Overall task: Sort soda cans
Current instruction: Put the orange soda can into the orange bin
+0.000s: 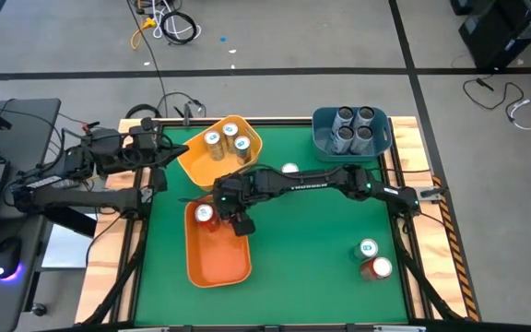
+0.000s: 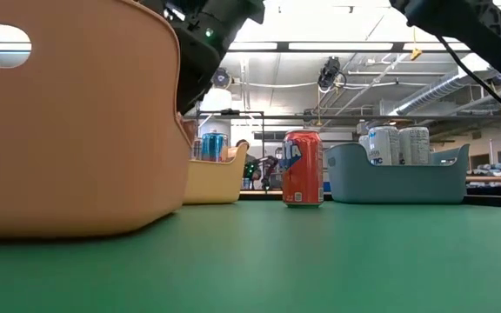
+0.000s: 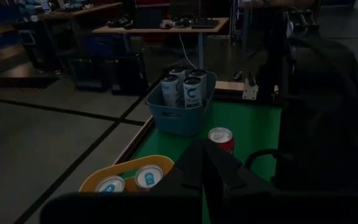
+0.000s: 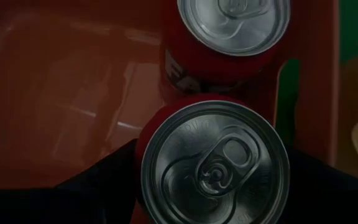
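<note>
Orange bin: the orange bin (image 1: pixel 218 263) sits on the near left part of the green counter (image 1: pixel 312 240). One red can (image 4: pixel 234 37) already stands inside it at the far end.

Right tool: the right tool (image 1: pixel 221 214) hangs over that same end of the orange bin. Its dark fingers sit on both sides of a second red can (image 4: pixel 215 165), spread wide to fit around it, so it looks like it has let go of that can (just beside the first one).

Yellow bin: the yellow bin (image 1: pixel 219 152) at the back holds three cans with teal marks on top (image 1: pixel 229 140).

Blue bin: the blue bin (image 1: pixel 351 134) at the back right holds four grey cans (image 1: pixel 354 125).

Left to sort: two cans (image 1: pixel 372 260) stand loose at the near right of the counter, one red and one with a teal top. One more can (image 1: pixel 289 170) peeks out behind the right arm.

Left tool: the left tool (image 1: pixel 159 148) waits by the back left edge, closed tight with nothing in it.

How far: I think most of the job is done (about three cans to go).
</note>
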{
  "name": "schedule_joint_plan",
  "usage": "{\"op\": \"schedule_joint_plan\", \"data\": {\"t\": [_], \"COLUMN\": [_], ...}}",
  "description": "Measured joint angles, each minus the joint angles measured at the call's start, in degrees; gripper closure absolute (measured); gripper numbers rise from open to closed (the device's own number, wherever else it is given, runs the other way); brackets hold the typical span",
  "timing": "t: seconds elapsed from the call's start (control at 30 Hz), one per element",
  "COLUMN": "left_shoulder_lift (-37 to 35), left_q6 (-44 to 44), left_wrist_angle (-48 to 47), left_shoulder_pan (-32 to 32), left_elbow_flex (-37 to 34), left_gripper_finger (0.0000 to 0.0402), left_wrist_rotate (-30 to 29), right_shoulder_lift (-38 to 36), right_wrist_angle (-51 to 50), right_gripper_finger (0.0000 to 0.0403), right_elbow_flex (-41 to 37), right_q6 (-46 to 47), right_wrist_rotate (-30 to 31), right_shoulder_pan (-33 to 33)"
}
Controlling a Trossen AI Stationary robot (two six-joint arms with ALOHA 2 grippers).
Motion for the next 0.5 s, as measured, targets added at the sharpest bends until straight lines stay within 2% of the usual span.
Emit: {"op": "schedule_joint_plan", "data": {"t": [0.2, 0.5], "left_shoulder_lift": [0.0, 0.0], "left_q6": [0.0, 0.0], "left_wrist_angle": [-0.4, -1.0], "left_shoulder_pan": [0.0, 0.0], "left_elbow_flex": [0.0, 0.0], "left_gripper_finger": [0.0399, 0.0399], "left_wrist_rotate": [0.0, 0.0], "right_shoulder_lift": [0.0, -0.2], "right_wrist_angle": [2.4, 2.4], "right_gripper_finger": [0.0059, 0.0062], "right_elbow_flex": [-1.9, 0.3], "right_q6": [0.1, -0.7], "right_wrist_rotate": [2.4, 2.4], "right_shoulder_pan": [0.0, 0.7]}}
